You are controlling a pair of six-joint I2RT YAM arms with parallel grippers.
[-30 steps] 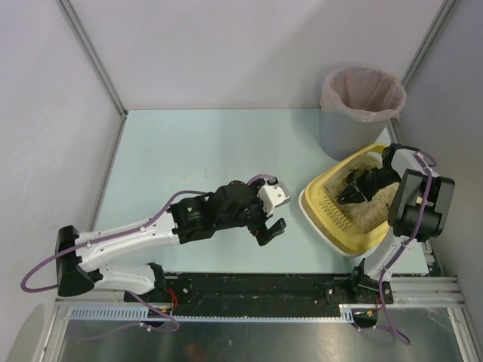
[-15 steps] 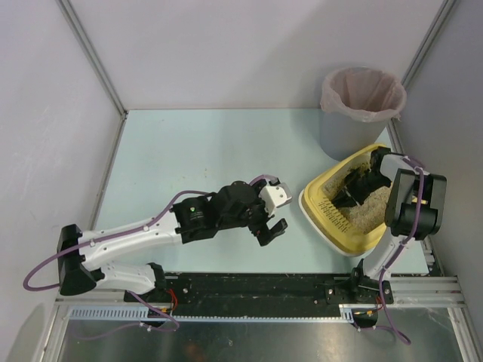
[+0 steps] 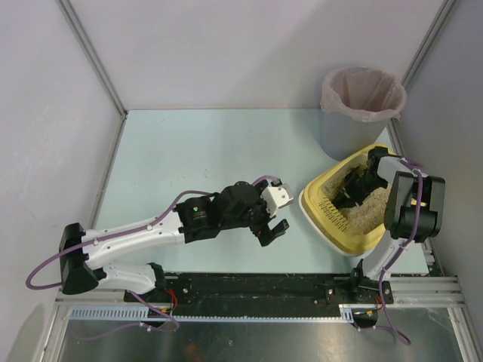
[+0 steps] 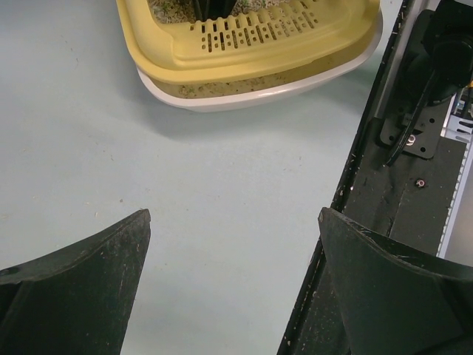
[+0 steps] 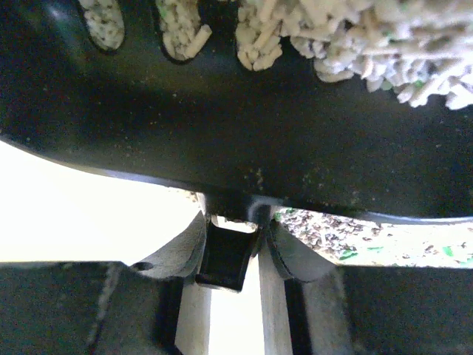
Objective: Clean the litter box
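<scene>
The yellow litter box (image 3: 323,213) sits at the right of the table, with beige litter inside. It also shows at the top of the left wrist view (image 4: 244,55). My right gripper (image 3: 365,183) is inside the box, shut on the handle of a black slotted scoop (image 3: 349,190). In the right wrist view the scoop (image 5: 222,126) carries pale litter pellets, and its handle sits between my fingers (image 5: 185,244). My left gripper (image 3: 270,225) is open and empty, high over the table just left of the box. Its fingertips (image 4: 111,251) show spread wide apart.
A grey round bin with a pink bag liner (image 3: 361,105) stands behind the litter box at the back right. The black rail at the table's near edge (image 4: 414,170) runs beside my left gripper. Grey walls close in the table on three sides.
My right gripper has moved the scoop down inside the box. My left gripper has stayed about where it was.
</scene>
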